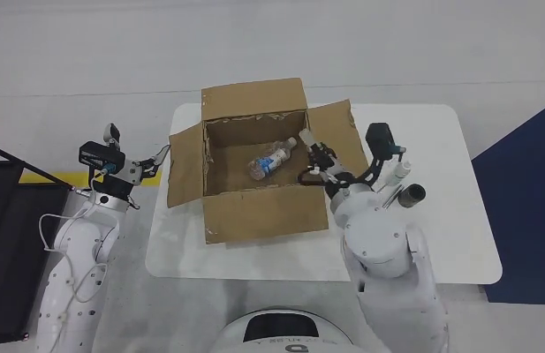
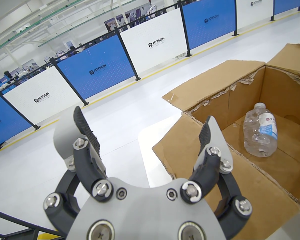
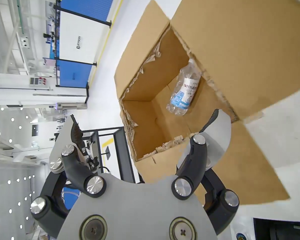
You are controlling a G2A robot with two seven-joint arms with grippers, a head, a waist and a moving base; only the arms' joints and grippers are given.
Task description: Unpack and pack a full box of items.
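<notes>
Right gripper [image 3: 145,116] splayed, crinkled bottle [image 3: 183,89] in cardboard box [image 3: 227,38]

The open box [image 1: 268,216] stands on the left part of the counter [image 1: 431,176], with its four flaps spread outward. A bottle [image 1: 272,161] lies on its side on the box floor, right of the middle. The left gripper [image 2: 143,116] is just left of the box's left flap, by the counter's left edge. The right gripper [image 3: 143,117] is over the box's right wall, near the bottle.
</notes>
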